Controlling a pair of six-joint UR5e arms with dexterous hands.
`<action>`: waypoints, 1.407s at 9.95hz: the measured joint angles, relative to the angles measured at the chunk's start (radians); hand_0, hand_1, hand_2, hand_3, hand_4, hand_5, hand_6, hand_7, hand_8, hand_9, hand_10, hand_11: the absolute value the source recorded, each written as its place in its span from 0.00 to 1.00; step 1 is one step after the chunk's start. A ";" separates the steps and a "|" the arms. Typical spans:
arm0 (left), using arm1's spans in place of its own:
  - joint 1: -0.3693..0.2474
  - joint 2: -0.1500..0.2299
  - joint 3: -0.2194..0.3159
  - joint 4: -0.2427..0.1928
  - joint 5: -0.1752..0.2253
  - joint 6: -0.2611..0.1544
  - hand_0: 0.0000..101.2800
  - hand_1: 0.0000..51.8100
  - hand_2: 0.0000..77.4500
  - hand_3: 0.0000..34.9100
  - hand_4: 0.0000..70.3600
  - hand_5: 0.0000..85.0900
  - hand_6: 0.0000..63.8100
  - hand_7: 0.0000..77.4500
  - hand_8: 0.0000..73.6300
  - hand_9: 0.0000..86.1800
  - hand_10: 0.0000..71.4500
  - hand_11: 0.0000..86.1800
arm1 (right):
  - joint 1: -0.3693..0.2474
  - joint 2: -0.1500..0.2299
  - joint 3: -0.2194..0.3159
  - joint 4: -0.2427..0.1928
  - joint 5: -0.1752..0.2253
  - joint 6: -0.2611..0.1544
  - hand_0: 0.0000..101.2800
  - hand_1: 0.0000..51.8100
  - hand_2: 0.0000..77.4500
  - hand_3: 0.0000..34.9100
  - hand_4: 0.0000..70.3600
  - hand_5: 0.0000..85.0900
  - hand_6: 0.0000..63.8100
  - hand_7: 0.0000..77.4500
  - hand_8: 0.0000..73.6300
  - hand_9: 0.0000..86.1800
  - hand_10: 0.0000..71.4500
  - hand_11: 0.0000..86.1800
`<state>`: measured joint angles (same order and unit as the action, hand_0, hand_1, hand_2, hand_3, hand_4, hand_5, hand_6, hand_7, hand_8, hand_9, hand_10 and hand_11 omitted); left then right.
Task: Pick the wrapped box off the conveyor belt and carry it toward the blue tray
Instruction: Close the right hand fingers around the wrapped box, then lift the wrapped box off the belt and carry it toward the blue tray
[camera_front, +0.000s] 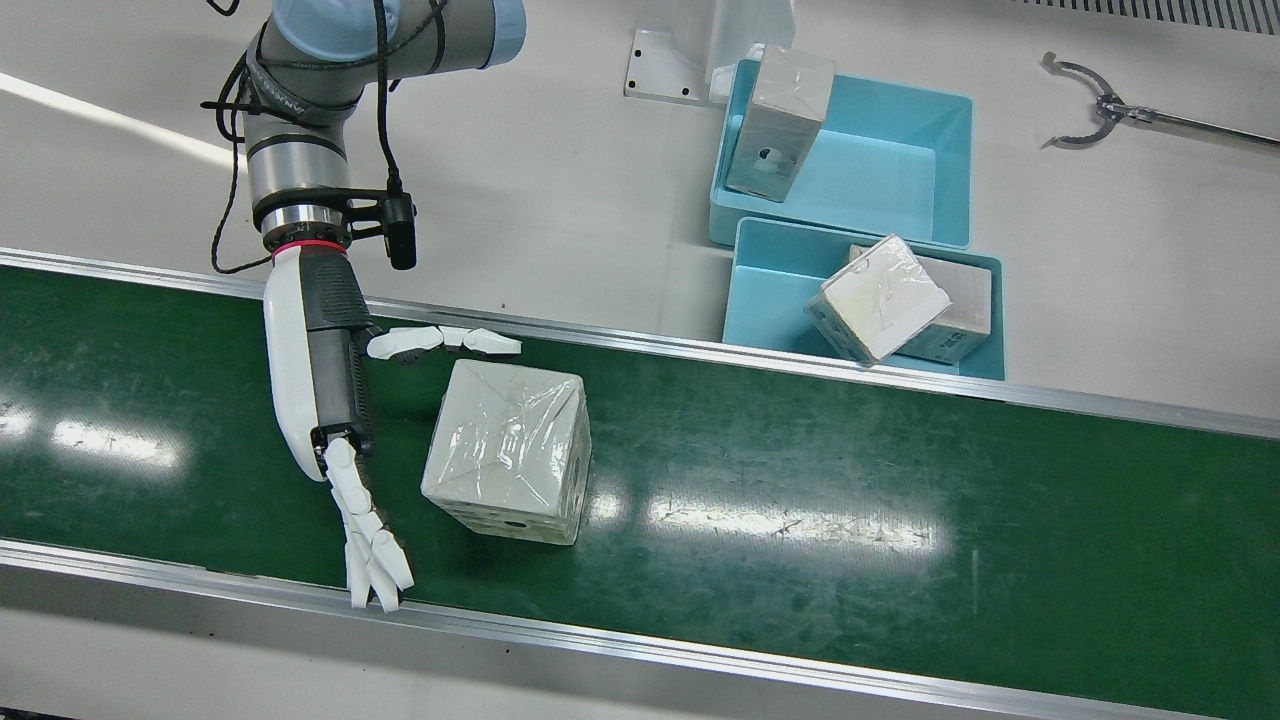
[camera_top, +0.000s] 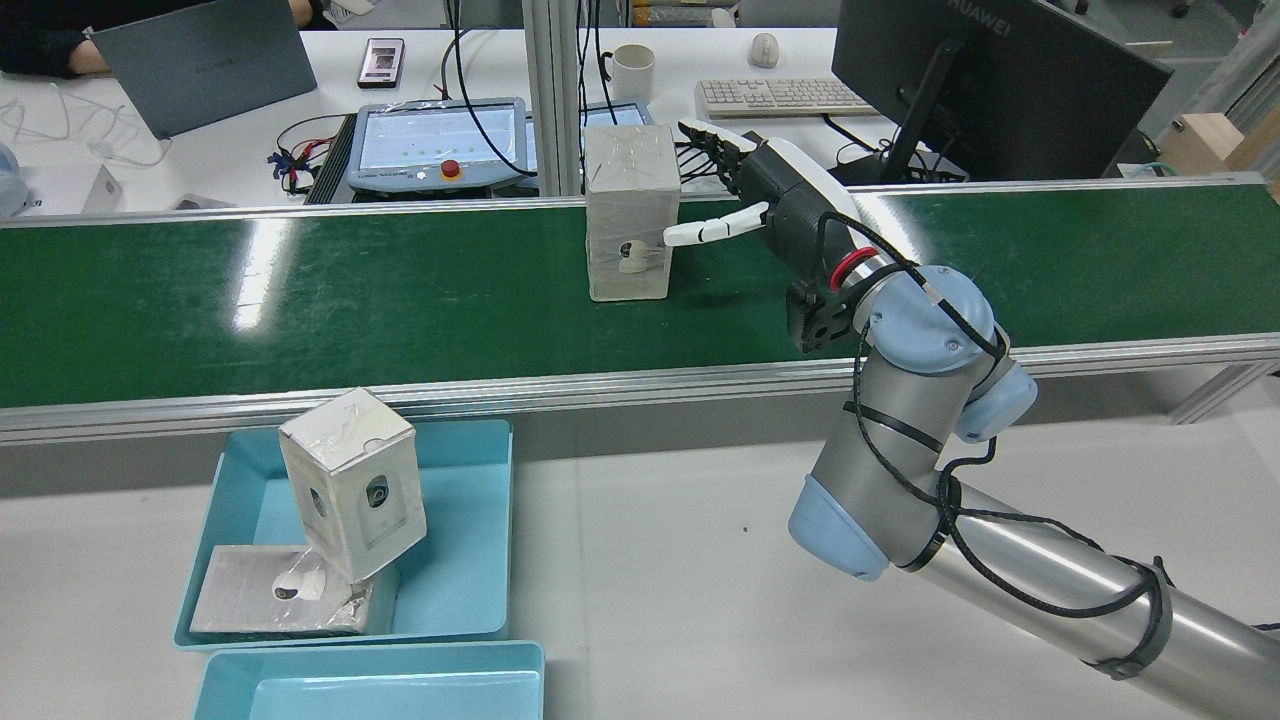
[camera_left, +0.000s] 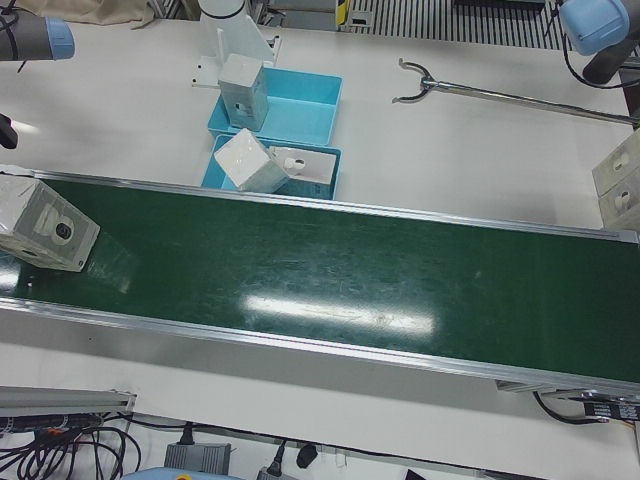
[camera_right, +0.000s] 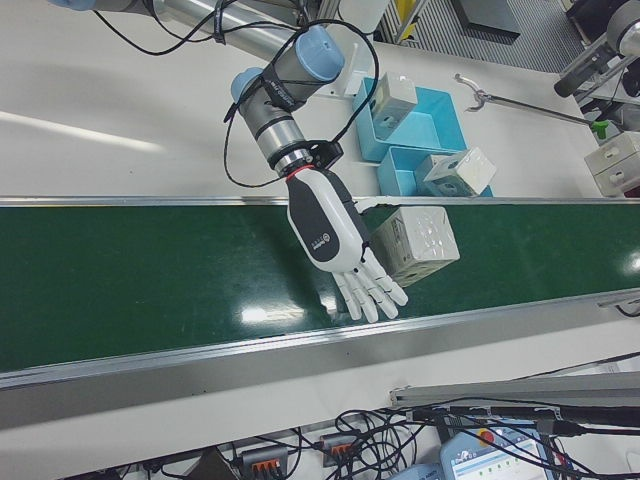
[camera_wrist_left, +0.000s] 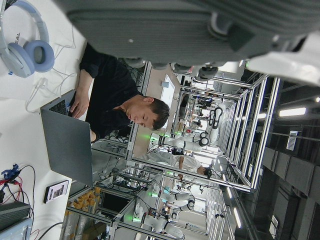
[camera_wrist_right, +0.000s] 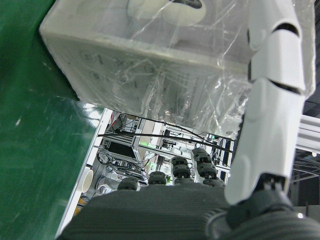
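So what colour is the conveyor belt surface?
Dark green conveyor belt, clearest in the front view.

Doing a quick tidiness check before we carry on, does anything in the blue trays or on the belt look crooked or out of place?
Yes. In the near blue tray, one wrapped box sits tilted on a flat box instead of lying level. The wrapped box on the belt stands upright, with the right robot hand open beside it.

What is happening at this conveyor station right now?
The robot's right hand is open beside a wrapped box standing on the green conveyor belt, its fingers spread along the side of the box but not closed on it. Nothing is lifted yet. Two blue trays beyond the belt already hold three wrapped boxes between them.
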<state>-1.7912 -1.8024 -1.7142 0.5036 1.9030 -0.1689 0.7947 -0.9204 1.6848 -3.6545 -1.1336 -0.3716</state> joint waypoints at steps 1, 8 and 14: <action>0.000 0.000 0.000 0.000 0.000 0.000 0.00 0.00 0.01 0.00 0.00 0.01 0.00 0.00 0.00 0.00 0.00 0.00 | 0.000 0.000 -0.002 0.003 0.000 0.000 0.45 0.24 0.20 0.11 0.10 0.09 0.00 0.05 0.01 0.02 0.00 0.01; 0.000 0.000 0.000 0.000 0.000 0.000 0.00 0.00 0.01 0.00 0.00 0.01 0.00 0.00 0.00 0.00 0.01 0.00 | -0.005 -0.004 -0.025 0.057 0.017 0.006 0.45 0.23 0.23 0.00 0.16 0.13 0.06 0.17 0.01 0.02 0.00 0.01; 0.000 0.000 0.000 0.000 0.000 0.000 0.00 0.00 0.01 0.00 0.00 0.01 0.00 0.00 0.00 0.00 0.01 0.00 | 0.010 -0.002 0.017 0.059 0.021 0.006 0.43 0.02 0.41 0.00 0.32 0.47 0.45 0.42 0.56 0.34 0.42 0.30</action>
<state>-1.7912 -1.8024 -1.7142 0.5036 1.9031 -0.1689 0.8045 -0.9228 1.7023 -3.5957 -1.1125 -0.3652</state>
